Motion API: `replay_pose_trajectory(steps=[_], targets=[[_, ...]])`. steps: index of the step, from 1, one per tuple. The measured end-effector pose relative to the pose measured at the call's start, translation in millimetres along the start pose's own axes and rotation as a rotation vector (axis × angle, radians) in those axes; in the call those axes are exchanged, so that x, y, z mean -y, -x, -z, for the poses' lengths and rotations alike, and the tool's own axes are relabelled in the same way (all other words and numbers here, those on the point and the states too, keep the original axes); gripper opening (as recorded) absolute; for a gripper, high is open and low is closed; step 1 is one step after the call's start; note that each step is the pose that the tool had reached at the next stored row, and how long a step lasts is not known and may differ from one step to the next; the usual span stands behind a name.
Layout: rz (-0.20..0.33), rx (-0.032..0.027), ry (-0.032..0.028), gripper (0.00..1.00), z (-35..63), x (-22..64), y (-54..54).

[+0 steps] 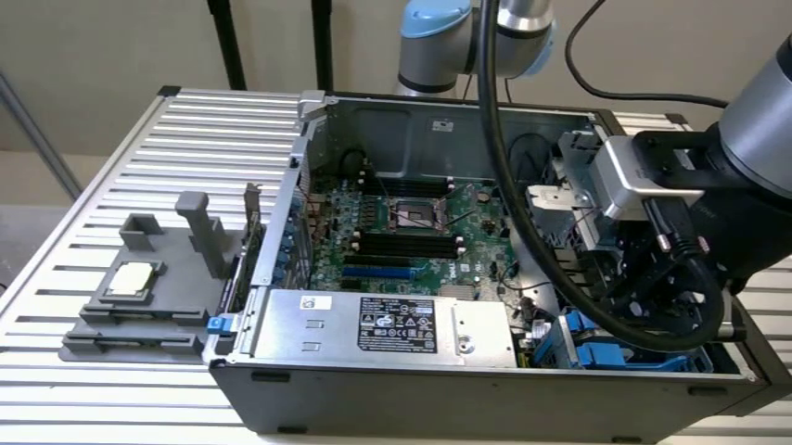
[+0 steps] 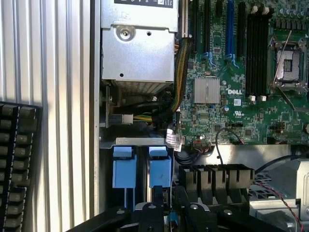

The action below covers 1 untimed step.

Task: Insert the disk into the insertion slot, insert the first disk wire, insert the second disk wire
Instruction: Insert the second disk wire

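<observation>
On the exterior view's left, a grey fixture (image 1: 143, 297) with upright posts was seen on the slatted desk (image 1: 185, 139), with a small silver part (image 1: 130, 278) lying on it, apparently parked there within the arm's reach. Further right, an open computer case (image 1: 495, 278) lay on its side, so that the motherboard (image 1: 409, 232) and a silver box with a black label (image 1: 384, 324) were exposed from above. At the case's corner nearest the exterior view's lower right, blue plastic (image 1: 606, 352) was seen low inside; this was judged to be the slot with the disk already seated in it. In the wrist view, two blue tabs (image 2: 142, 164) were seen side by side just ahead of the gripper (image 2: 169, 212), which hung over that corner, probably so that the connectors could be reached. The gripper was partly open. Black cables (image 1: 594, 278) were draped from the arm into the case.
</observation>
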State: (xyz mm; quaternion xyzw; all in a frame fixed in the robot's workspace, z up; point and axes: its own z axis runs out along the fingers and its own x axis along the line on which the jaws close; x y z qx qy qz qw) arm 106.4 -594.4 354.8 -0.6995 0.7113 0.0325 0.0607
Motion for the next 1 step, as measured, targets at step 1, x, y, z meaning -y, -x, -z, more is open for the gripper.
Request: replay_pose_trajectory(steps=[1], targets=[[0.0, 0.0, 0.0, 0.25, 0.0, 0.0, 0.0]])
